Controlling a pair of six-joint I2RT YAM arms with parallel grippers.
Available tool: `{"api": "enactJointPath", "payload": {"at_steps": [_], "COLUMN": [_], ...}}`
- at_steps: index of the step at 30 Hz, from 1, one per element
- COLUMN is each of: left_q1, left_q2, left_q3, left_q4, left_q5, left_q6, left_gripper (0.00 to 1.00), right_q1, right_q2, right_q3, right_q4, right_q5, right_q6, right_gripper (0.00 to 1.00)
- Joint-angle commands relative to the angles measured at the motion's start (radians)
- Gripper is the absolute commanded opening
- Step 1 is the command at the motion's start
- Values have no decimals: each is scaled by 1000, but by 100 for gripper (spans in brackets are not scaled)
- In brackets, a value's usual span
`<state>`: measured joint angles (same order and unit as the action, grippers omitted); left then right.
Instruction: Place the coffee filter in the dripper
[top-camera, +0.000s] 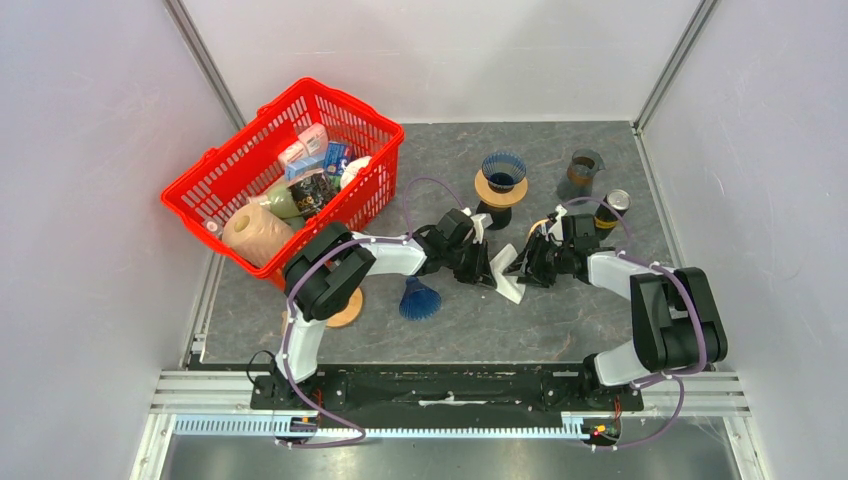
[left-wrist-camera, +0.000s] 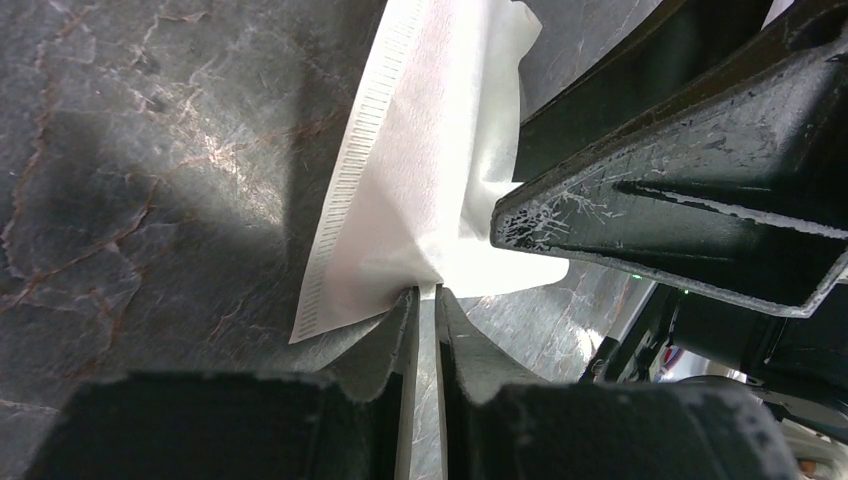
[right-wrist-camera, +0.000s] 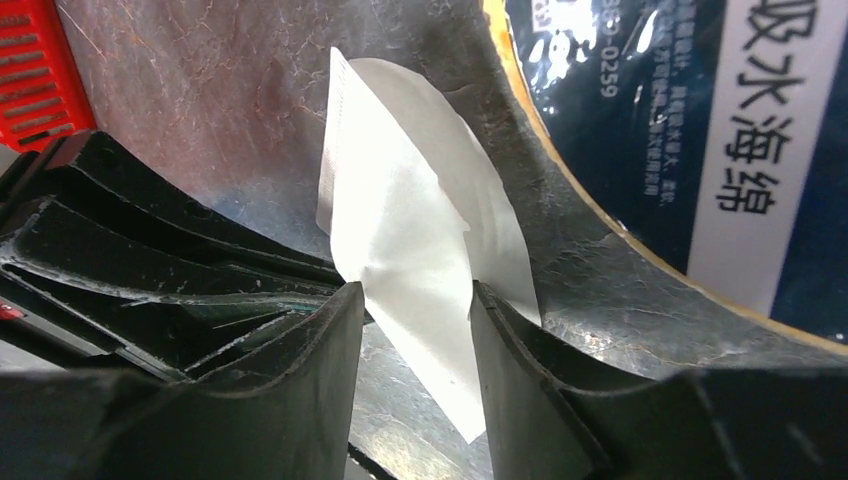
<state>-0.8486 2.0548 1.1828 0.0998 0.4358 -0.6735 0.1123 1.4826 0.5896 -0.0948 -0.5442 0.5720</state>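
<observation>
The white paper coffee filter (top-camera: 506, 279) hangs between my two grippers just above the grey table. My left gripper (top-camera: 489, 266) is shut on its lower corner, and the pinch shows in the left wrist view (left-wrist-camera: 427, 292) with the filter (left-wrist-camera: 420, 170) fanning upward. My right gripper (top-camera: 521, 262) is open, and in the right wrist view (right-wrist-camera: 415, 300) the filter (right-wrist-camera: 410, 225) passes between its spread fingers. A blue dripper (top-camera: 503, 170) stands on a wooden stand behind the grippers. A second blue cone (top-camera: 419, 298) lies on the table to the left.
A red basket (top-camera: 215, 175) with groceries stands at the back left. A glass cup (top-camera: 583, 172) and a can (top-camera: 612, 208) stand at the back right. A wooden ring (top-camera: 347, 309) lies by the left arm. A dark blue printed surface with a tan rim (right-wrist-camera: 640, 110) lies close beyond the right gripper.
</observation>
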Motion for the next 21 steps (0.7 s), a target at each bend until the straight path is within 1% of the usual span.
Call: {"api": "enactJointPath", "payload": {"at_steps": [1, 3, 6, 7, 11, 14, 19, 20, 21], "left_q1": [-4, -4, -4, -4, -4, -4, -4, -4, -4], "left_q2": [33, 31, 31, 31, 35, 37, 37, 36, 36], "left_q3": [6, 6, 11, 12, 18, 20, 21, 20, 20], "left_q4": [-49, -49, -51, -51, -49, -49, -48, -48, -46], "left_q5": [-45, -49, -47, -46, -48, -54, -51, -51, -50], "left_q6": [18, 20, 18, 18, 14, 9, 2, 0, 0], "left_gripper": [17, 17, 17, 17, 17, 17, 17, 17, 17], "right_q1": [7, 7, 15, 23, 63, 102, 116, 116, 115], "right_q2": [-18, -47, -66, -64, -39, -43, -49, -50, -51], "right_q3": [15, 21, 19, 20, 21, 22, 30, 30, 30], "right_q4": [-18, -50, -55, -53, -17, -16, -43, -42, -43], "right_q5": [60, 88, 75, 62, -52, -57, -18, -8, 12], "right_q6": [-43, -56, -62, -61, -59, -74, -83, -77, -66], "right_gripper": [48, 40, 35, 35, 46, 53, 53, 52, 47]}}
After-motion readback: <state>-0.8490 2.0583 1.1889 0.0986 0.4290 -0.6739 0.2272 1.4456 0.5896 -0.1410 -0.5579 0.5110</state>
